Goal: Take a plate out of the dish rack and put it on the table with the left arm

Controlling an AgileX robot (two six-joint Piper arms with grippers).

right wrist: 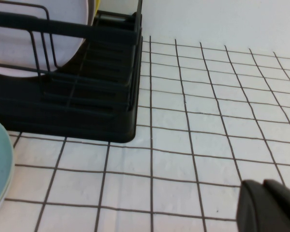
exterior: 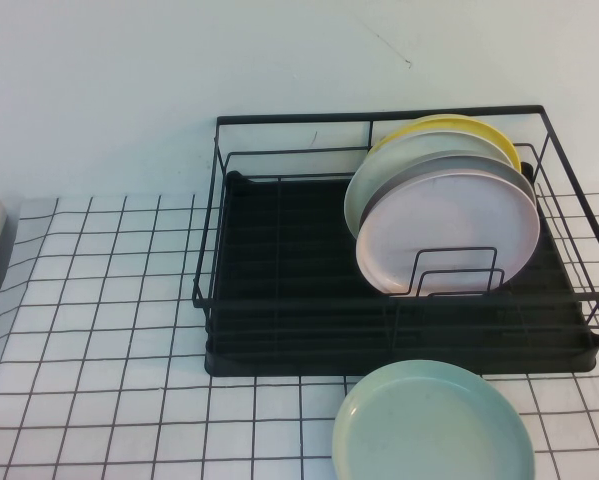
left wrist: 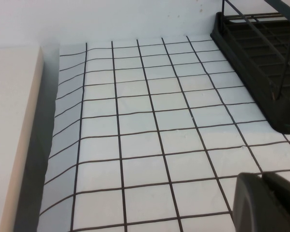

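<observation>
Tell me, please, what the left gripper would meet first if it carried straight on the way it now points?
Probably the bare table. The left gripper, jaws shut, shows only as a dark tip at the edge of its wrist view, angled down at open tiles. The dish rack sits off to one side, apparently outside that line, though depth is uncertain.

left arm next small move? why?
Probably open the left gripper and bring it toward the dish rack. It is shut, over bare table beside the rack, holding nothing. The pink plate stands upright at the front of the stack in the rack. The right gripper hovers over the table on the rack's other side.
</observation>
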